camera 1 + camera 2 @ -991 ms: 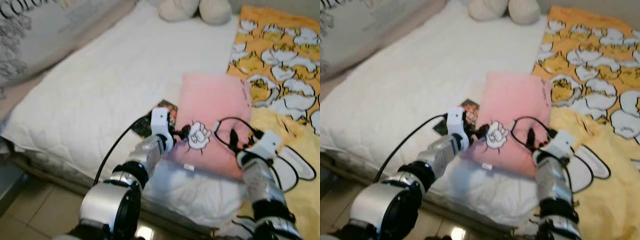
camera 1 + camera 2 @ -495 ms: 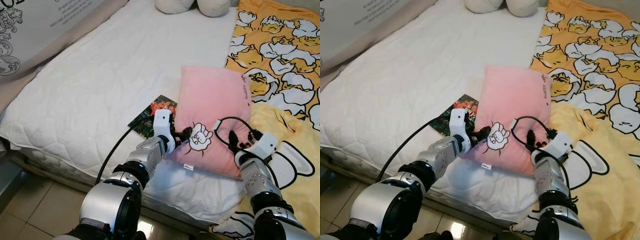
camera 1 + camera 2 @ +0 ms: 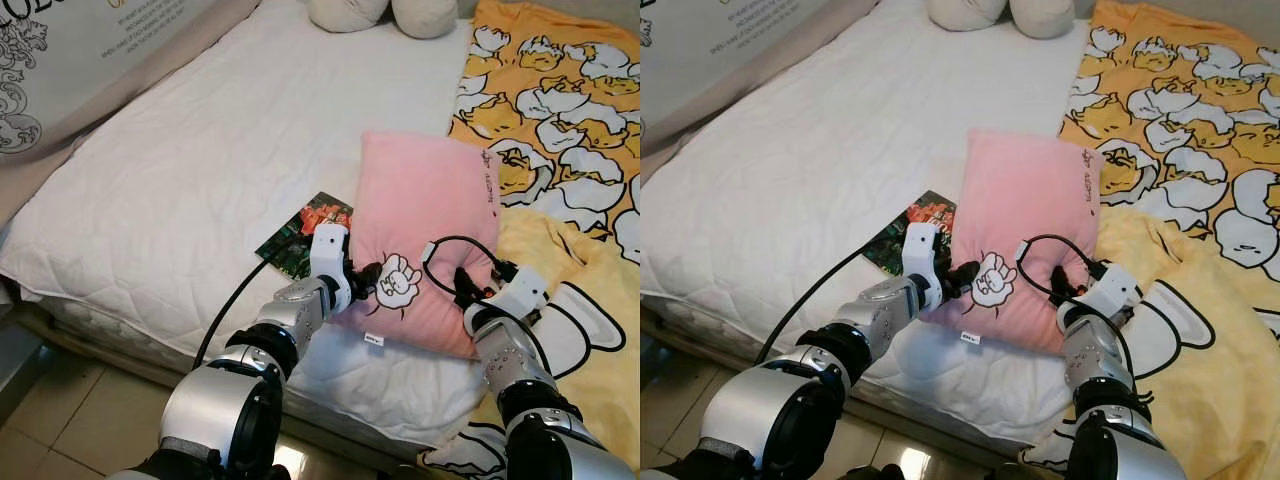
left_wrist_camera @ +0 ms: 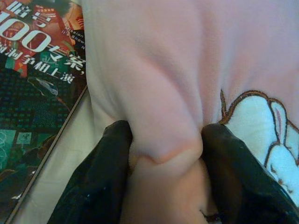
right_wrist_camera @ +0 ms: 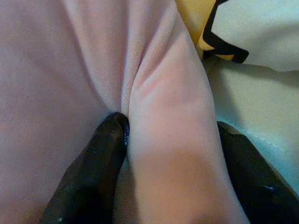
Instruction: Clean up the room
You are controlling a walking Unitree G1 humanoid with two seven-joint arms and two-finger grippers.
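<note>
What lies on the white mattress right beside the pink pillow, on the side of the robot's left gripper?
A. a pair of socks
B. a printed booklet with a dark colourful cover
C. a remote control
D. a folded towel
B: a booklet with a dark cover and printed characters lies flat on the mattress against the pink pillow, next to the left gripper pinching the pillow's edge.

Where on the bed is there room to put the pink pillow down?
The white mattress is bare from the magazine up to the cream cushions. It is crowded near the pink pillow, pinched by the left gripper and right gripper, beside the yellow blanket.
</note>
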